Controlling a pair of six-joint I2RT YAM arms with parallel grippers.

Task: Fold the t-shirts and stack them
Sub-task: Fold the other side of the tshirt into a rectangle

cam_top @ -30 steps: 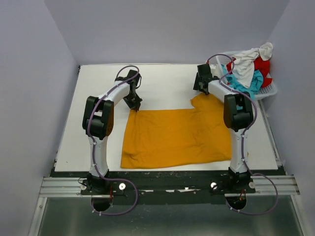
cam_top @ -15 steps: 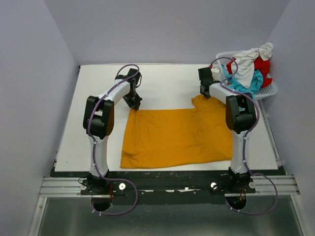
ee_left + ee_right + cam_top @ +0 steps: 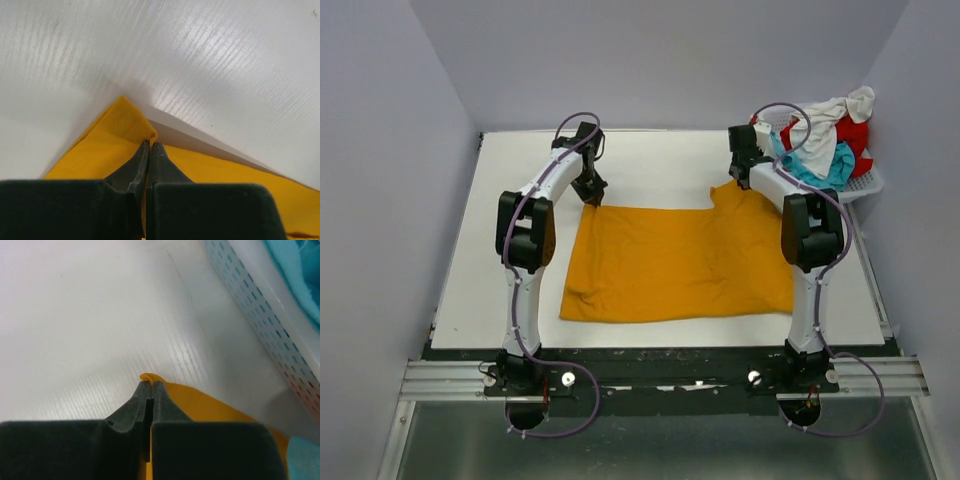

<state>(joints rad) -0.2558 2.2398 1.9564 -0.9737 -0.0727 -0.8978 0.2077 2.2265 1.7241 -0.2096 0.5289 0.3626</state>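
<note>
White table fills most of the view; the orange shirt is spread flat across the middle, a bit rumpled at the near left corner; basket at the far right holds a heap of other shirts; left end effector is clamped tight on the orange one's far left corner; right end effector is pinched closed on its far right corner.

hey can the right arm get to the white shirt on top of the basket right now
Probably not yet. The white t-shirt lies atop the basket close beside the right gripper, nothing between, but that gripper is shut on a corner of the mustard-orange t-shirt and must let go first.
</note>
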